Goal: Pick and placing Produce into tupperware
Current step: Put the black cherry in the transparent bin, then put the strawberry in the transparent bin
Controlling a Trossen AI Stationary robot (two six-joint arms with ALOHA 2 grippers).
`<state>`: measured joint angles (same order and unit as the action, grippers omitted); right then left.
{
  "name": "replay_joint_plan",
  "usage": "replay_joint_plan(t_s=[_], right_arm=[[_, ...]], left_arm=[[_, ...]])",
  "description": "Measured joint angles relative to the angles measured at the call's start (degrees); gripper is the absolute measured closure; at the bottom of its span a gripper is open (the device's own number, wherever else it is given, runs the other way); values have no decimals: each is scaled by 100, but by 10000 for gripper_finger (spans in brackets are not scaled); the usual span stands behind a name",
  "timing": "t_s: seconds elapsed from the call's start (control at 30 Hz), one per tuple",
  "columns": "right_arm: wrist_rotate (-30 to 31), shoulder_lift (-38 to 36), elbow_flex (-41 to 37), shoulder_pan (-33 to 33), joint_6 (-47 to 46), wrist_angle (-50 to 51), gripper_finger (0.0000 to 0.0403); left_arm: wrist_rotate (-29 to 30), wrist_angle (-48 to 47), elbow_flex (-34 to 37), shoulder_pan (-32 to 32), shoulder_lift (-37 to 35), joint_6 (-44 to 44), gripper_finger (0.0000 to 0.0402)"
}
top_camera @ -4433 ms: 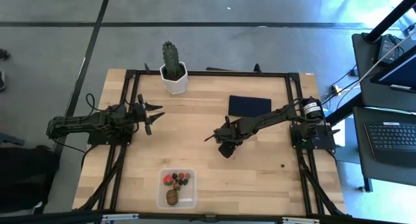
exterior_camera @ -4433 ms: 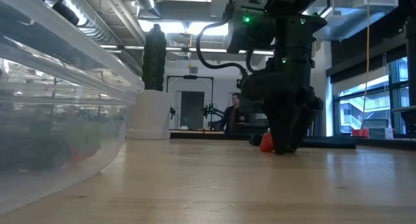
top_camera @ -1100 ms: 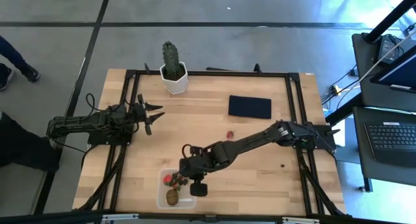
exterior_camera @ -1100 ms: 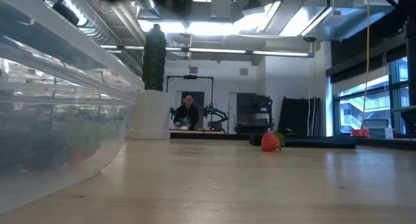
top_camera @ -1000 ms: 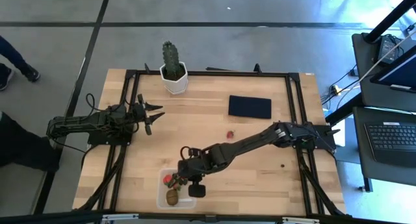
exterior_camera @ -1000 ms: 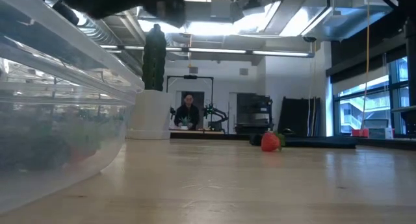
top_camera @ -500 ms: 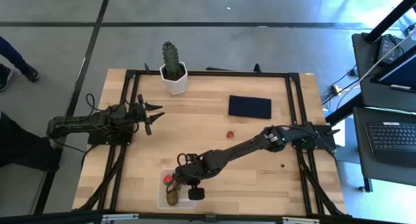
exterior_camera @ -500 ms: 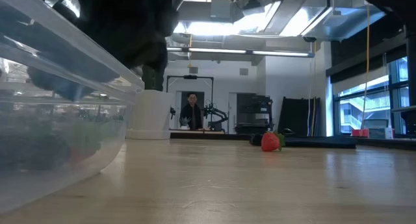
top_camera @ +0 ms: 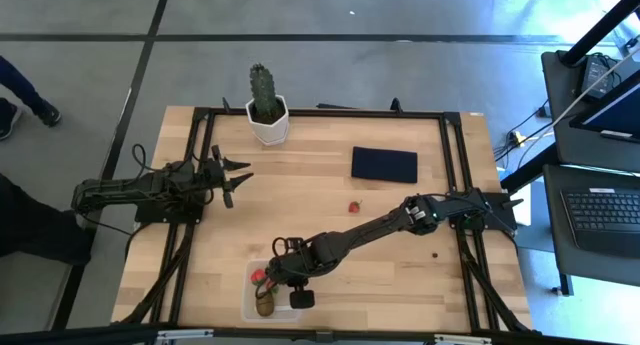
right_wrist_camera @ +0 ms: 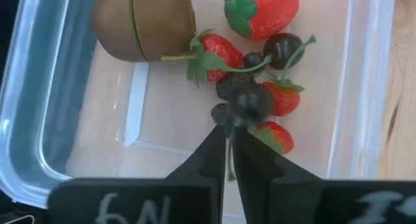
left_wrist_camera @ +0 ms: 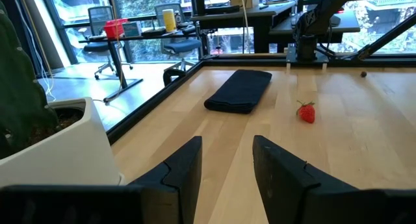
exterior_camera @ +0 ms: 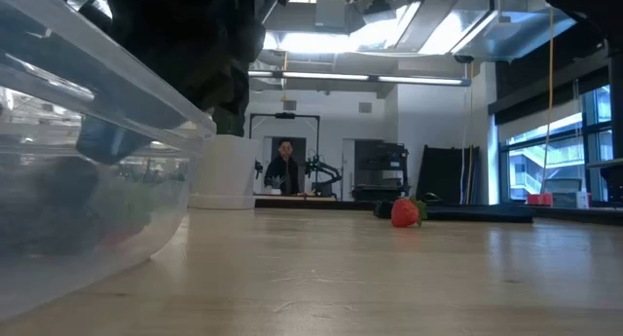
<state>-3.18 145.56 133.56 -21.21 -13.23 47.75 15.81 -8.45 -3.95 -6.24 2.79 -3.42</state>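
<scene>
Over the tupperware [top_camera: 271, 290] our right gripper [right_wrist_camera: 229, 160] hangs, jaws barely parted on a cherry [right_wrist_camera: 250, 102] stem; we should part them fully before lifting. Left gripper [left_wrist_camera: 226, 160] waits, spread. One strawberry [top_camera: 353, 207] remains on the tabletop [top_camera: 400, 275].

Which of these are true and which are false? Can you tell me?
1. The right gripper is over the tupperware. True.
2. The kiwi lies on the table outside the box. False: it lies inside the tupperware.
3. One strawberry still lies on the table near the dark navy cloth. True.
4. The left gripper is holding a strawberry. False: its fingers are apart and empty, off to the left side.
5. The cactus is inside the tupperware. False: it stands in a white pot at the table's far edge.
</scene>
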Motion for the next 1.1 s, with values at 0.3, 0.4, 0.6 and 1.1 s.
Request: replay_joint_plan(t_s=[0.3,0.4,0.6,1.1], right_arm=[[-2,0,0,18,-4,-15,295],[-7,0,102,56,3,122,239],[-5,-120,144,130,18,187,131],[734,-1435,127,254,758,1770,89]], left_arm=[[-1,0,0,0,0,0,272],[-2,0,0,0,0,0,272],[-2,0,0,-2,0,-2,272],[-2,-2,0,-1,0,-11,272]])
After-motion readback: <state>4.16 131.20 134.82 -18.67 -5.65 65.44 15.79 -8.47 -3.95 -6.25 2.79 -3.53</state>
